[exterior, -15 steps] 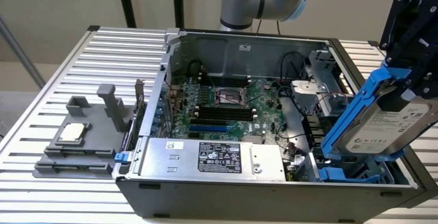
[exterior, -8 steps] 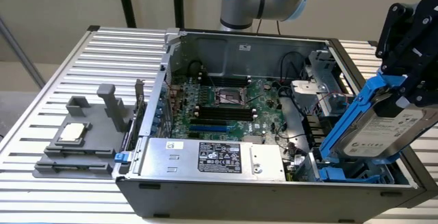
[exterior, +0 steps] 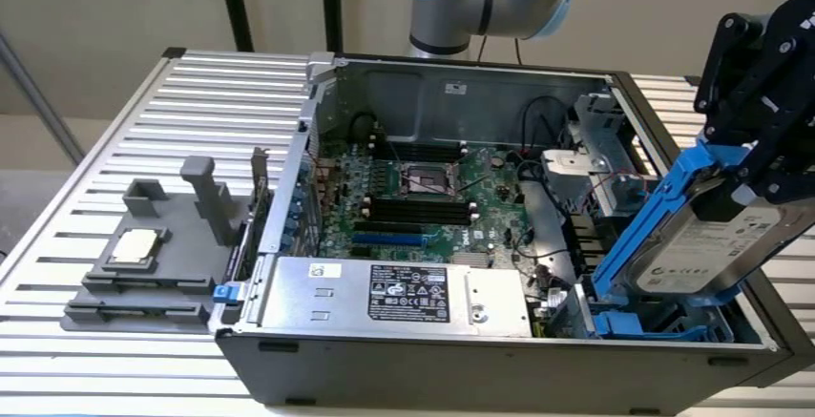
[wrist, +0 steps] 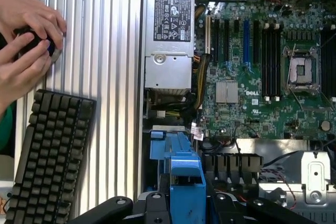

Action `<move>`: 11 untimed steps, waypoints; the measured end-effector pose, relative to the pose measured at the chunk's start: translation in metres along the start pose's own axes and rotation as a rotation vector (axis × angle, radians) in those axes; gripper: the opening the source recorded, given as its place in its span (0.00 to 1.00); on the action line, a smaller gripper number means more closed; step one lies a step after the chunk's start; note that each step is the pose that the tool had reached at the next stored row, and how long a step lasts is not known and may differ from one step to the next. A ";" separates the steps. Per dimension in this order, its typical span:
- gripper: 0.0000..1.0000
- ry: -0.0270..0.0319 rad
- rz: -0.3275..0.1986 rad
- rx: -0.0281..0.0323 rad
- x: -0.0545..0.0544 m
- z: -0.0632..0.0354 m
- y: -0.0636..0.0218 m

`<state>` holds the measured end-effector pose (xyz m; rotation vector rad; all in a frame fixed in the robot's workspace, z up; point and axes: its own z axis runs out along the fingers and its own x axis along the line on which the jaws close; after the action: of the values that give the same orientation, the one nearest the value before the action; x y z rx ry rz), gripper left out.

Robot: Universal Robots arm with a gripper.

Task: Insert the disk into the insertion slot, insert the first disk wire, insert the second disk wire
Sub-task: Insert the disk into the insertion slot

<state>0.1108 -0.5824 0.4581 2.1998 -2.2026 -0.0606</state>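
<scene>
The disk [exterior: 713,245], a silver drive with a white label in a bright blue carrier frame, hangs tilted over the open computer case's near corner on the exterior view's right. My black gripper [exterior: 762,183] is shut on its upper end. The disk's lower end dips toward the insertion slot [exterior: 643,324], a bay with blue latch tabs in that corner; whether they touch is unclear. In the wrist view the blue carrier [wrist: 181,174] runs out from between my fingers [wrist: 152,209] toward the case floor.
A silver power supply [exterior: 395,293] with a black label lies beside the bay, with the motherboard [exterior: 421,193] behind and loose cables [exterior: 624,193] near the drive cage. A grey block fixture [exterior: 153,264] stands outside the case. A person's hands [wrist: 26,40] and a keyboard [wrist: 47,156] are on the table.
</scene>
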 end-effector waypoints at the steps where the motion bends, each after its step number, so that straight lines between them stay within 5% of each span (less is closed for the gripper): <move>1: 0.32 -0.0016 -0.002 -0.0008 0.000 0.0000 -0.0002; 5: 0.32 -0.0127 -0.006 -0.0033 0.000 0.0000 -0.0010; 11: 0.32 -0.0170 -0.006 -0.0049 0.007 0.0020 -0.0022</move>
<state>0.1130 -0.5891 0.4559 2.2121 -2.2018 -0.0851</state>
